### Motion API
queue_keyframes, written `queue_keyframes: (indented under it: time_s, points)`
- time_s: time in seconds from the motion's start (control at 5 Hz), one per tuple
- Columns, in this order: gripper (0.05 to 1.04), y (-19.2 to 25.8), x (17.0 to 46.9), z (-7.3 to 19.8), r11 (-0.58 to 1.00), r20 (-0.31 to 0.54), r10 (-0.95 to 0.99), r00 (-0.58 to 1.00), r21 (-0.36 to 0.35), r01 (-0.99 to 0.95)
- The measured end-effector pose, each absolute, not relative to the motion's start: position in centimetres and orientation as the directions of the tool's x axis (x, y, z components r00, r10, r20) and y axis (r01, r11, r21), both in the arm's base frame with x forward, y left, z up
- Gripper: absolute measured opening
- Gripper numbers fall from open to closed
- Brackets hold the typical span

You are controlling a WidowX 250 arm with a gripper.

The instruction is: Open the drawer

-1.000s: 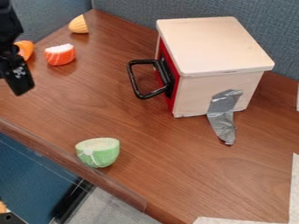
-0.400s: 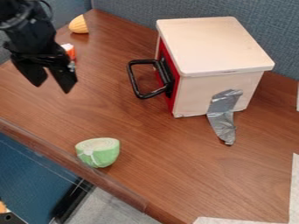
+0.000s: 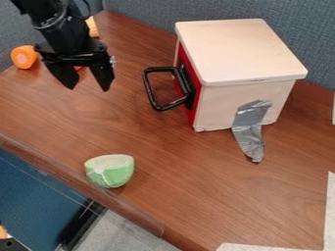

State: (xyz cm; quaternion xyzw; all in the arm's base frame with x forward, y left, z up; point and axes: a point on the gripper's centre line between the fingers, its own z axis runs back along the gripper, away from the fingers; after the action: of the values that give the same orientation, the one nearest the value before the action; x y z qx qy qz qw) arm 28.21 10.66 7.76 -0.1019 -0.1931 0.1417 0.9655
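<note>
The drawer (image 3: 184,59) has a flat red front and sits closed in a pale wooden box (image 3: 222,103), its front lying in under the edge of the box's smooth, round-cornered lid. The box stands upright on the brown wood-grain surface (image 3: 170,169), between 1 and 2 o'clock from the middle of the view. The red front faces 9 o'clock, while a pale side with grey tape on it faces roughly 6 o'clock. A black, squared loop handle (image 3: 149,88) is fixed to the front and juts out toward 9 o'clock, raised off the surface.
</note>
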Motion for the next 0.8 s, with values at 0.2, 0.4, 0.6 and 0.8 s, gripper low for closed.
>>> queue_keyframes:
  time_s: [0.2, 0.4, 0.6, 0.8]
  points:
    - [0.999, 10.1, 29.7, 7.5, 0.924, 0.344, 0.35, 0.871, -0.28, -0.26]
    - [0.999, 9.3, 30.4, 6.8, 0.917, 0.335, 0.367, 0.868, -0.288, -0.277]
    - [0.999, 8.1, 31.3, 6.4, 0.913, 0.339, 0.377, 0.862, -0.291, -0.284]
    - [0.999, 7.0, 32.1, 6.6, 0.906, 0.354, 0.395, 0.848, -0.302, -0.296]
